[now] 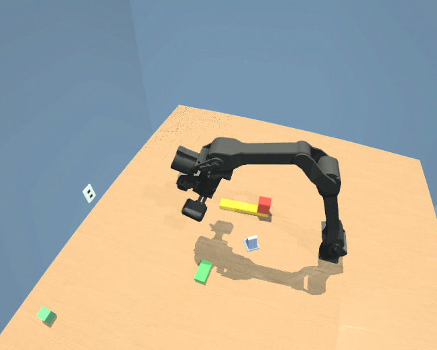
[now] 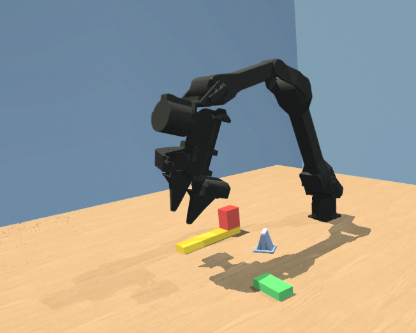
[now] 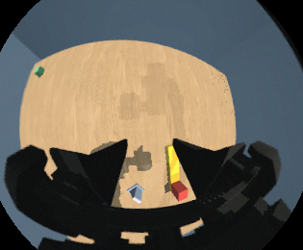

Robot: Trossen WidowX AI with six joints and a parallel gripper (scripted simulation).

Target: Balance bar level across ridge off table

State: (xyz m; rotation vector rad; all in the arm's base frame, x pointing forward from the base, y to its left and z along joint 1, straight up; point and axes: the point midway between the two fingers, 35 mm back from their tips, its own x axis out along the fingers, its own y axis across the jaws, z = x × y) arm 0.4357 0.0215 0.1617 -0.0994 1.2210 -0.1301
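The yellow bar [image 1: 238, 205] [image 2: 201, 240] [image 3: 173, 162] lies flat on the table [image 1: 362, 301] [image 2: 57, 251], with a red cube [image 1: 264, 204] [image 2: 228, 216] [image 3: 179, 190] fixed on one end. The ridge [image 1: 252, 243] [image 2: 265, 242] [image 3: 136, 193] is a small pale blue wedge on a square base; it stands upright and apart from the bar, a little toward the front. My gripper [image 1: 196, 206] [image 2: 181, 215] [image 3: 150, 141] is open and empty. It hangs above the table, pointing down, near the bar's plain yellow end and clear of it.
A flat green block [image 1: 203, 271] [image 2: 274, 286] lies in front of the ridge, at the edge of the arm's shadow. A small green cube [image 1: 46, 314] [image 3: 39, 71] sits near the table's front left corner. A white plate [image 1: 88, 193] shows beyond the left edge. The arm's base [image 1: 332, 248] stands at the right.
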